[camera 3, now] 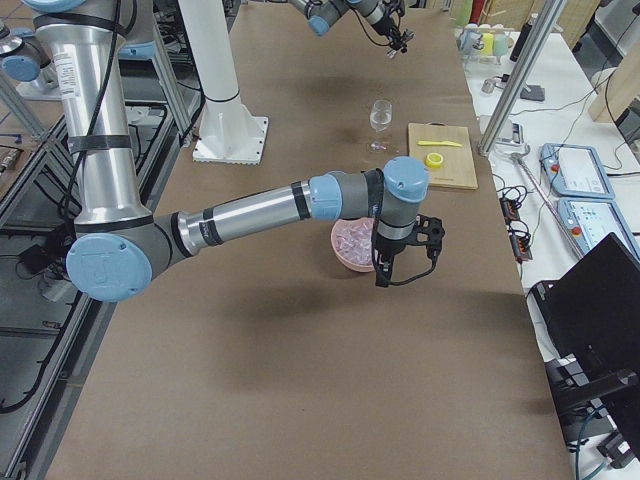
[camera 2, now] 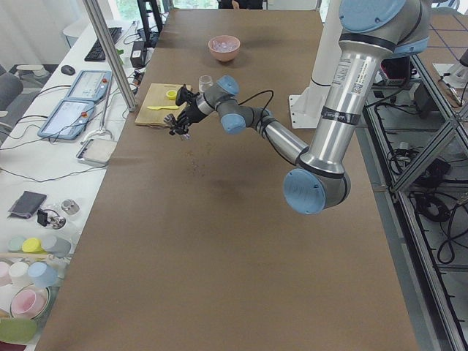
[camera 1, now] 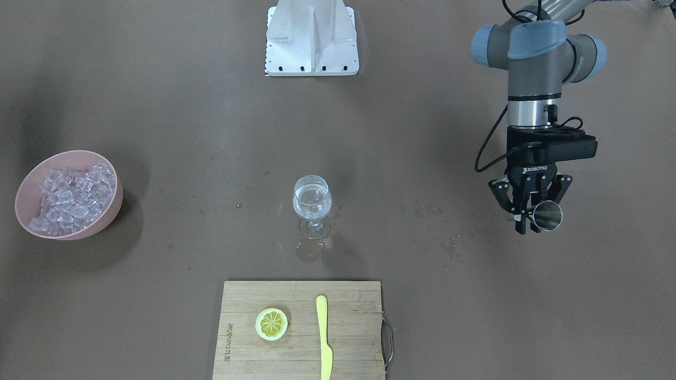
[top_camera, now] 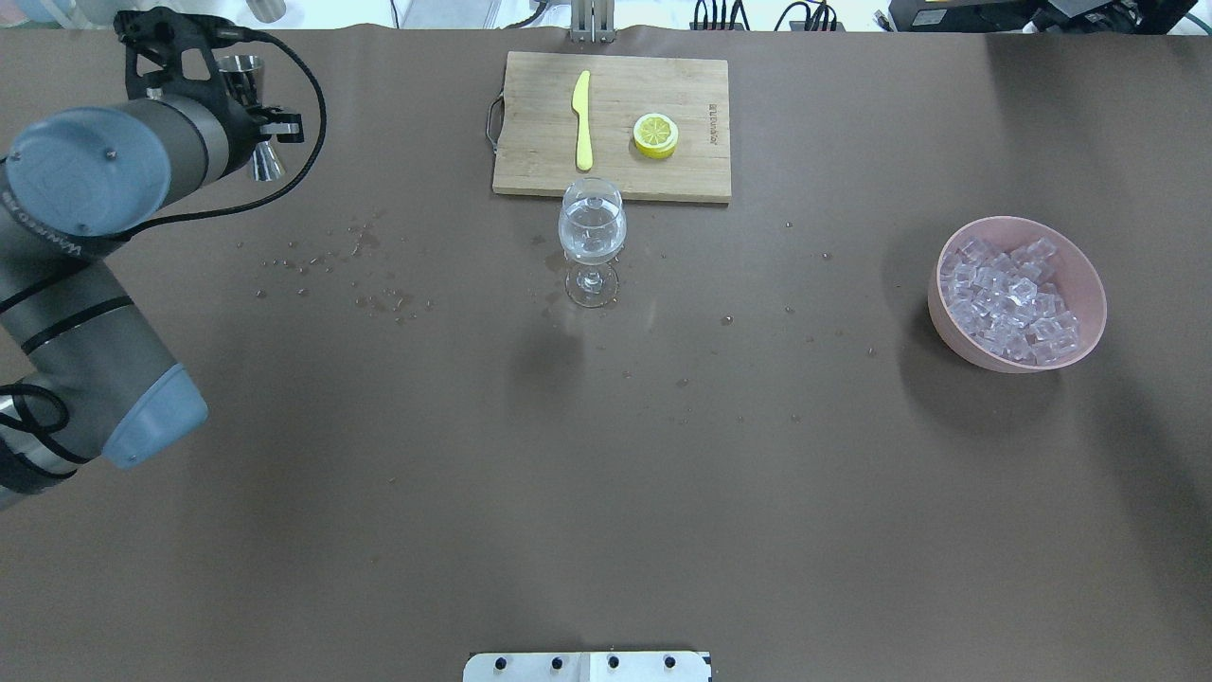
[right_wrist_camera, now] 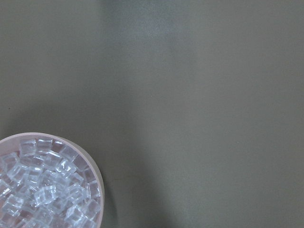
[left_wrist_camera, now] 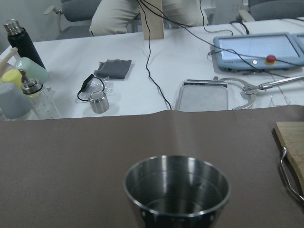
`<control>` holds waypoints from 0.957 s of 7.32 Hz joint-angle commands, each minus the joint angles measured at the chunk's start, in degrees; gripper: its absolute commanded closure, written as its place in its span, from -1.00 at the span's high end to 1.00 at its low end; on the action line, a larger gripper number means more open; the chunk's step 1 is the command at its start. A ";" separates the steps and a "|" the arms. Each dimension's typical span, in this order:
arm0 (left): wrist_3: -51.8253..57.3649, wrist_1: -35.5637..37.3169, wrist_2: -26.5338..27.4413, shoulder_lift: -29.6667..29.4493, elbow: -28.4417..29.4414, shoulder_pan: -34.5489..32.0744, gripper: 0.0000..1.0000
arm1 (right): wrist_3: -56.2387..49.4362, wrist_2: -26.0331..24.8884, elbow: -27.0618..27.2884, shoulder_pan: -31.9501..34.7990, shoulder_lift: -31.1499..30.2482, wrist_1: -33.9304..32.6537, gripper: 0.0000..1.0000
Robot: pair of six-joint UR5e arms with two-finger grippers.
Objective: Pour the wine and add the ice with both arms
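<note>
A stemmed glass [camera 1: 312,203] [top_camera: 592,227] stands mid-table with a little clear wine [camera 1: 312,207] in its bowl. The ice [camera 1: 71,194] [top_camera: 1009,296] [right_wrist_camera: 42,194] lies heaped in a pink bowl [camera 1: 108,219] [top_camera: 1089,284]. My left gripper [camera 1: 533,219] [top_camera: 241,90] is shut on a steel jigger [camera 1: 547,216] [top_camera: 263,142] [left_wrist_camera: 176,190], held above the table far to the glass's side. Its cup looks empty in the left wrist view. The right gripper [camera 3: 385,265] hangs beside the pink bowl [camera 3: 352,245]. It is open.
A bamboo cutting board [camera 1: 253,351] [top_camera: 663,85] carries a lemon slice [camera 1: 271,323] [top_camera: 655,134] and a yellow knife [camera 1: 324,338] [top_camera: 582,118], just beyond the glass. Water droplets [top_camera: 369,284] dot the brown mat. The white mounting base [camera 1: 311,39] stands at the robot's edge.
</note>
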 commanded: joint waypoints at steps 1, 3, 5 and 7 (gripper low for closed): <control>-8.40 -10.29 10.21 4.22 2.82 4.37 -1.00 | 0.00 -0.04 0.16 -0.02 -0.01 0.00 1.00; -13.86 -11.30 21.99 4.67 4.06 12.01 -1.00 | 0.00 -0.21 0.07 0.07 0.07 0.00 1.00; -17.29 -11.21 31.23 5.54 5.20 18.25 -1.00 | 0.00 -0.21 0.07 0.07 0.07 0.00 1.00; -17.40 -10.68 36.17 5.82 7.04 20.21 -1.00 | 0.00 -0.21 0.07 -0.02 -0.01 0.00 1.00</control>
